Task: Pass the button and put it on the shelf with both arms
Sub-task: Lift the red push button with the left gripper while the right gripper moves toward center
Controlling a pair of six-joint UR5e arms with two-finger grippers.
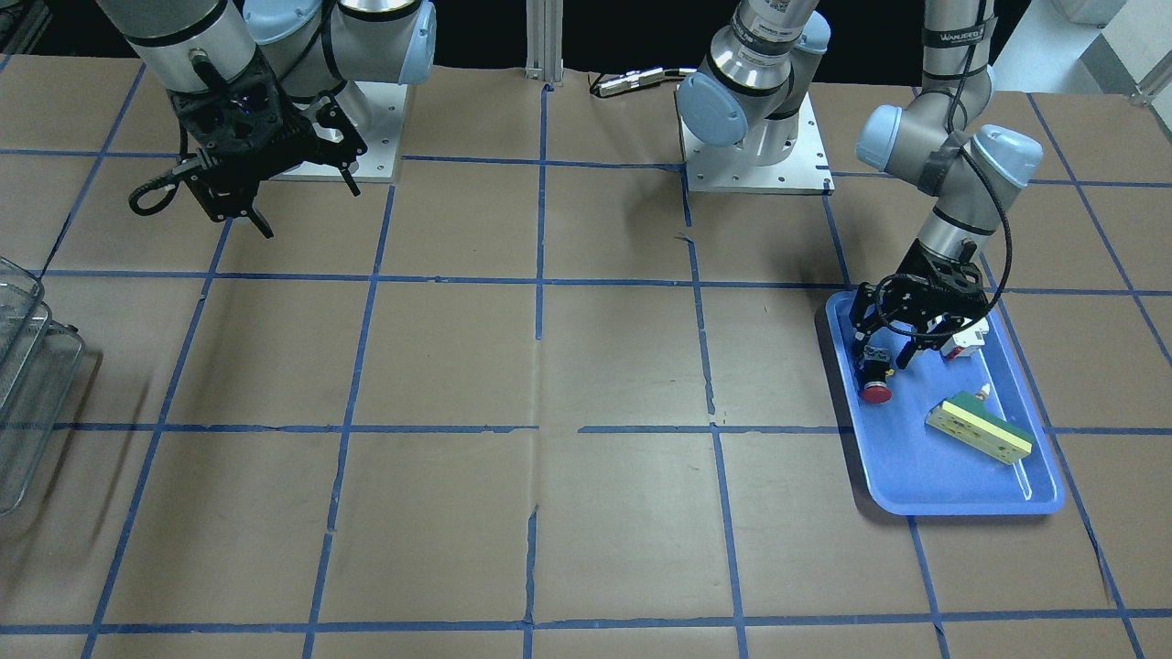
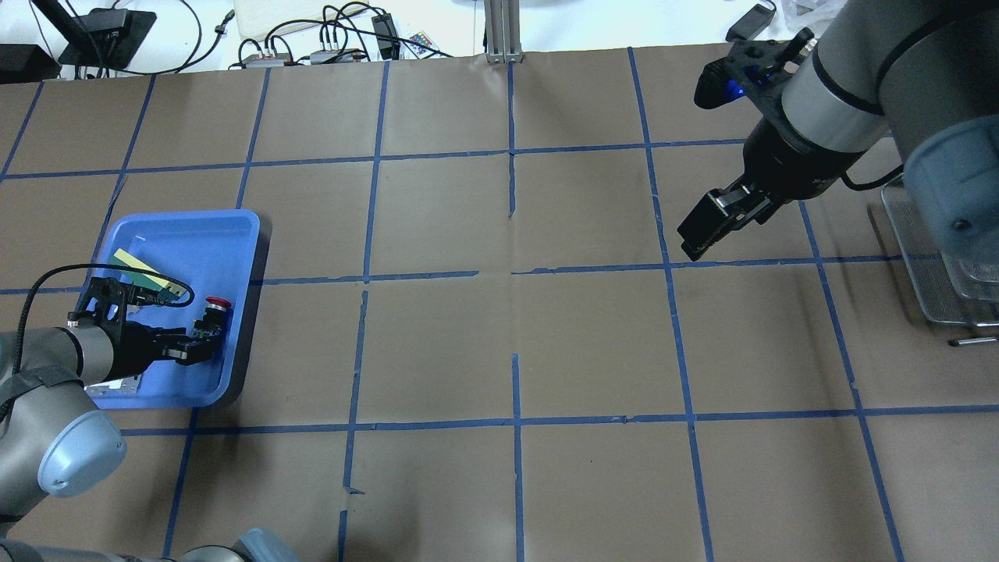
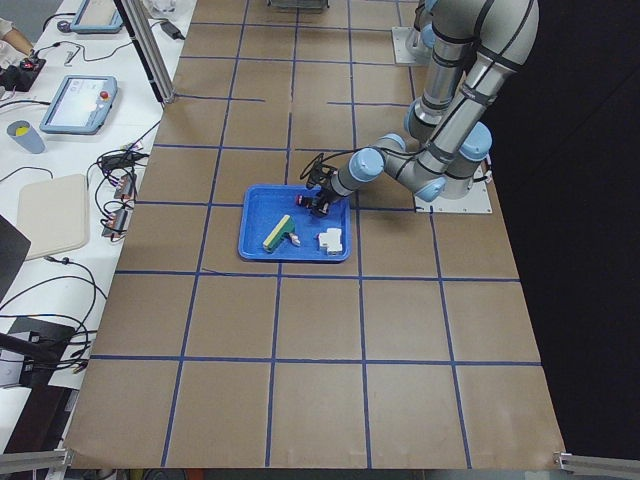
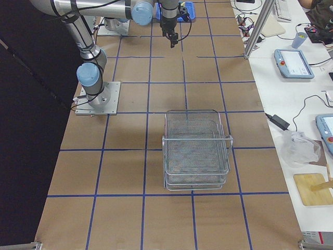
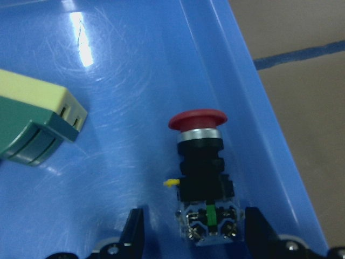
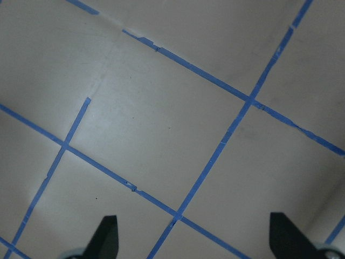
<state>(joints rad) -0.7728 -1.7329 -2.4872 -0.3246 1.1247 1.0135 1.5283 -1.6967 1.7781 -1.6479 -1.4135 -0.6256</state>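
Note:
The button, with a red mushroom head on a black body, lies on its side in the blue tray. It also shows in the front view and the overhead view. My left gripper is open, low in the tray, with one finger on each side of the button's base; it also shows in the front view. My right gripper is open and empty, high above the bare table. The wire mesh shelf stands on the table at my right.
A green-and-cream block and a white-and-red switch also lie in the tray. The tray's raised wall runs close beside the button. Brown paper with blue tape lines covers the table between tray and shelf.

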